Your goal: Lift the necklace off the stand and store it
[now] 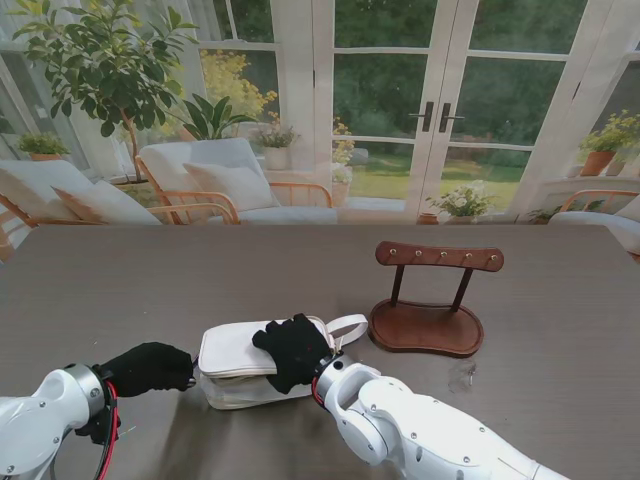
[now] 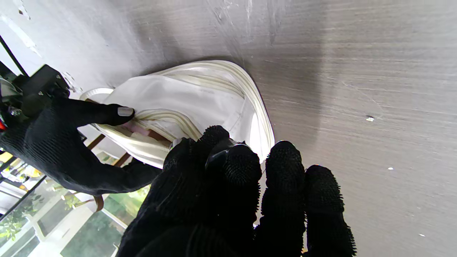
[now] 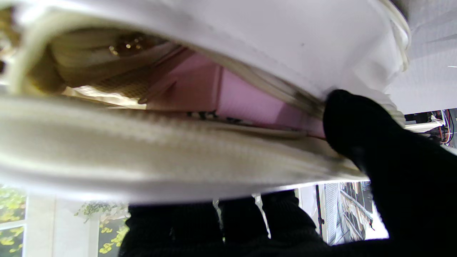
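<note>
A white zip pouch (image 1: pixel 232 352) lies on the dark table, nearer to me than the wooden necklace stand (image 1: pixel 428 300), whose pegs hang bare. My left hand (image 1: pixel 150 368) is beside the pouch's left end, not gripping it (image 2: pixel 242 200). My right hand (image 1: pixel 295 348) rests over the top of the pouch, toward its right side, pinching the rim of its opening. In the right wrist view, my thumb (image 3: pixel 375 142) holds the pouch (image 3: pixel 285 43) mouth apart. A pink lining shows inside, with a glint of gold necklace (image 3: pixel 126 44) deep within.
The stand's oval base sits just right of the pouch's loop handle (image 1: pixel 348 326). A faint smudge (image 1: pixel 462 378) marks the table (image 1: pixel 150 280) near the base. Beyond the table's far edge are patio chairs, plants and glass doors.
</note>
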`<state>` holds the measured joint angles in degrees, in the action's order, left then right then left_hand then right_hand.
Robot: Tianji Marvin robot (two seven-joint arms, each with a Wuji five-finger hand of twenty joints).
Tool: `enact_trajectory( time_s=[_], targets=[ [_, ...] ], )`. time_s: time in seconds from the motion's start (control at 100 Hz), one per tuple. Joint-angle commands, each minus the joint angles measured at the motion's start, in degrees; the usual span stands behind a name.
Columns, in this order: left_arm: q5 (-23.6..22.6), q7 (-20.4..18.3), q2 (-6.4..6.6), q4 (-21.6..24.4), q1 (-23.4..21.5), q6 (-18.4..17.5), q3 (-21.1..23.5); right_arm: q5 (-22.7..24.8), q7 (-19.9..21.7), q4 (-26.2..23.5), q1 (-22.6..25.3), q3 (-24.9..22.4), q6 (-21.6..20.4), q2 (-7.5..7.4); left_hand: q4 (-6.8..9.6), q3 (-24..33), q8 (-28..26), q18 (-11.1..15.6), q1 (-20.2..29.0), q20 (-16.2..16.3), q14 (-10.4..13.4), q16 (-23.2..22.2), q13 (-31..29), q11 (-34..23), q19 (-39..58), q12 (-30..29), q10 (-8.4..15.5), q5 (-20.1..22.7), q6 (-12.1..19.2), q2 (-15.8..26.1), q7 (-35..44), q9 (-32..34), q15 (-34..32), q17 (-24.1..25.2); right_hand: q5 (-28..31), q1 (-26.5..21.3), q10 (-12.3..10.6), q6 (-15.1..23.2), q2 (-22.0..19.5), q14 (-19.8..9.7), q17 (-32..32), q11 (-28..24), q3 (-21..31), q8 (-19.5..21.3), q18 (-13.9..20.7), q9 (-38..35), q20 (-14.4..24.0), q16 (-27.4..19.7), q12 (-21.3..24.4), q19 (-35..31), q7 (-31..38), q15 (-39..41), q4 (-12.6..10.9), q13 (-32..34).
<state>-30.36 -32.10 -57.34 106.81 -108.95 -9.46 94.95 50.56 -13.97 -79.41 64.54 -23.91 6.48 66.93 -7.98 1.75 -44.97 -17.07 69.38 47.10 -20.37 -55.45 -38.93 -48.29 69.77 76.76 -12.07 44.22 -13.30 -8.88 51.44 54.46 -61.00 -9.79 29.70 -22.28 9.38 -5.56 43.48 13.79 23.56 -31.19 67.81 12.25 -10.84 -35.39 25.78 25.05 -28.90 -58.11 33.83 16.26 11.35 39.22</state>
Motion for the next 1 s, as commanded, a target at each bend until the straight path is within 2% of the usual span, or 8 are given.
enact_trajectory(
  time_s=[0.0,0.38,0.77,0.99],
  targets=[
    [0.5,-2.2,0.28,2.1,-1.1,-0.2,0.3,-0.7,4.5,4.3,3.0,2.3,-0.3,-1.03,-0.93,1.9,-2.8,0.6,4.6,0.3,-1.6,-0.5,-0.5,0.0,1.2,1.0,0.3,3.8,3.5,1.5,9.8,0.3,-0.3,1.1,12.7,-4.1,-6.1,3.5,-4.8,-10.8,-0.4,-7.1,9.6,0.6,4.1,-9.9,-1.6,5.9,-3.2,-2.9,3.7,22.9,-3.9,15.0],
    [2.0,-7.2,1.21,7.2,-2.4,0.2,0.1,-1.9,5.4,4.4,2.7,2.6,-0.1,-0.75,-0.27,2.1,-2.4,0.8,4.6,-0.1,-1.6,-0.3,-0.3,1.1,0.5,0.8,0.1,3.8,3.1,1.6,8.1,0.1,0.3,1.4,13.1,-4.9,-6.1,3.4,-5.1,-11.4,0.0,-7.5,9.4,0.5,5.0,-9.8,-1.9,6.0,-3.3,-3.6,3.7,23.6,-3.7,15.5],
    [4.4,-13.5,2.65,9.5,1.1,0.0,-3.2,-2.7,5.8,4.6,2.7,2.7,-0.2,-0.6,0.29,1.8,-2.0,0.9,4.6,-0.2,-1.5,0.0,-0.2,1.7,0.2,0.2,0.1,4.0,2.9,1.9,6.3,0.1,0.8,1.4,13.1,-5.2,-5.8,3.3,-5.1,-11.9,0.4,-7.7,9.2,0.4,5.8,-9.5,-2.1,6.0,-3.3,-4.2,3.6,24.0,-3.6,16.0],
    [5.2,-15.8,3.23,9.7,3.4,0.2,-5.5,-3.2,5.7,5.0,2.6,2.8,-0.4,-0.42,0.55,1.7,-1.9,0.9,4.6,-0.2,-1.4,0.0,-0.3,1.9,0.2,-0.3,0.0,4.0,2.9,2.0,5.5,0.1,0.9,1.4,13.2,-5.3,-5.9,3.3,-4.9,-12.3,0.7,-7.8,9.2,0.4,6.1,-9.5,-2.2,6.1,-3.3,-4.6,3.6,24.4,-3.6,16.4]
  ],
)
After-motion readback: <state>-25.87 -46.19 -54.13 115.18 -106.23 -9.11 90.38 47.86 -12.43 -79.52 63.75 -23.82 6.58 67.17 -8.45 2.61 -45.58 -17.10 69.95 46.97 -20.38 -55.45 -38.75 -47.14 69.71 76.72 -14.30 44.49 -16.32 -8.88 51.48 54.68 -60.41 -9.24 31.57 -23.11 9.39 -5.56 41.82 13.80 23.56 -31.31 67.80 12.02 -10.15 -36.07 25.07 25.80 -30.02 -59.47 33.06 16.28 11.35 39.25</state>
